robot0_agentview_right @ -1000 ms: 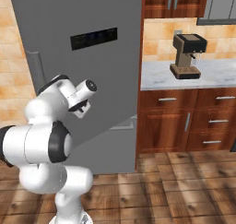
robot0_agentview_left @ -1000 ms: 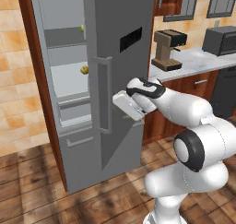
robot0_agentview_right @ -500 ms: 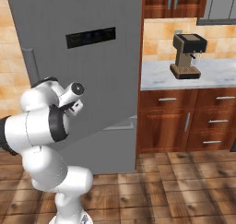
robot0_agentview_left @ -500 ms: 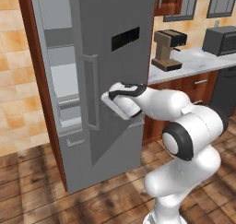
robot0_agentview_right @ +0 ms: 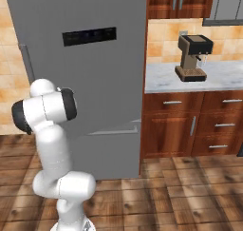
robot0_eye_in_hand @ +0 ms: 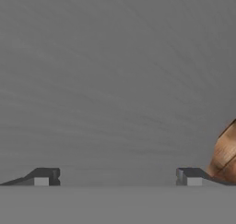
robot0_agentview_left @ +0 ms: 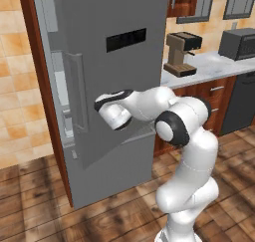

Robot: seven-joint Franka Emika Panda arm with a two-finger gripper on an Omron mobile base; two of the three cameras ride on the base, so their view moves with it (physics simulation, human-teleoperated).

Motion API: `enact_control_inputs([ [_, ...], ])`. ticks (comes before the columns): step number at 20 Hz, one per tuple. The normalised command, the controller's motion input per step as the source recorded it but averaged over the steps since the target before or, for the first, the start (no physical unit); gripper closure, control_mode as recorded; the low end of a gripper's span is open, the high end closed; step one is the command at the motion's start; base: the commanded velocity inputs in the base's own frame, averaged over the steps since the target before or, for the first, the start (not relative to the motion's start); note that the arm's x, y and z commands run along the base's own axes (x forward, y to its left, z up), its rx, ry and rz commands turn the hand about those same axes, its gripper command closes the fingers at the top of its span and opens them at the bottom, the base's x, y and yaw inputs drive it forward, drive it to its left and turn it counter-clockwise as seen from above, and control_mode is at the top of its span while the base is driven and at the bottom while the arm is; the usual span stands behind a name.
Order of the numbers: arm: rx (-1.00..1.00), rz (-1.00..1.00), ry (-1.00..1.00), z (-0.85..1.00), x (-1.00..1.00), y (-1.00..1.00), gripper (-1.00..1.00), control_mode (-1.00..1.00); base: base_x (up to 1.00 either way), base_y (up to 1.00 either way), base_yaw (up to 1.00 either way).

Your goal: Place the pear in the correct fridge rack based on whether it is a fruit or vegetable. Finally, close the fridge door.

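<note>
The tall grey fridge door (robot0_agentview_left: 124,86) with its black display panel (robot0_agentview_left: 126,40) and slim vertical handle (robot0_agentview_left: 79,94) stands almost shut; a narrow slit of the fridge's inside (robot0_agentview_left: 56,86) remains at its left edge. My gripper (robot0_agentview_left: 107,111) is right up against the door's face, below the panel and beside the handle. In the hand view the door (robot0_eye_in_hand: 115,80) lies close ahead, and my gripper (robot0_eye_in_hand: 117,177) is open with nothing between its fingertips. From the right base view my arm covers the hand in front of the door (robot0_agentview_right: 90,87). The pear is hidden and the fridge rack mostly hidden behind the door.
A brown coffee machine (robot0_agentview_left: 182,54) (robot0_agentview_right: 192,56) stands on the pale counter (robot0_agentview_right: 223,78) right of the fridge, with a dark microwave (robot0_agentview_left: 239,43) further right. Wooden drawers (robot0_agentview_right: 190,125) sit below the counter. Wooden floor (robot0_agentview_right: 180,192) lies around the base.
The fridge door has swung from half open to nearly shut, with my hand moving left against it. The fruit inside has gone from sight, and only slivers of the shelves still show.
</note>
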Motion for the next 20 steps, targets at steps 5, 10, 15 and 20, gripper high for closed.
enact_control_inputs([
  [5, 0.0, -0.19, 0.0, -0.33, 0.69, 0.36, -1.0, -1.0, 0.0, 0.0, 0.0],
  [10, 0.0, -0.19, 0.0, -0.36, 0.69, 0.41, -1.0, -1.0, 0.0, 0.0, 0.0],
  [15, 0.0, -0.19, 0.0, -0.21, 0.76, 0.45, -1.0, -1.0, 0.0, 0.0, 0.0],
  [20, 0.0, -0.2, 0.0, -0.11, 0.72, 0.39, -1.0, -1.0, 0.0, 0.0, 0.0],
])
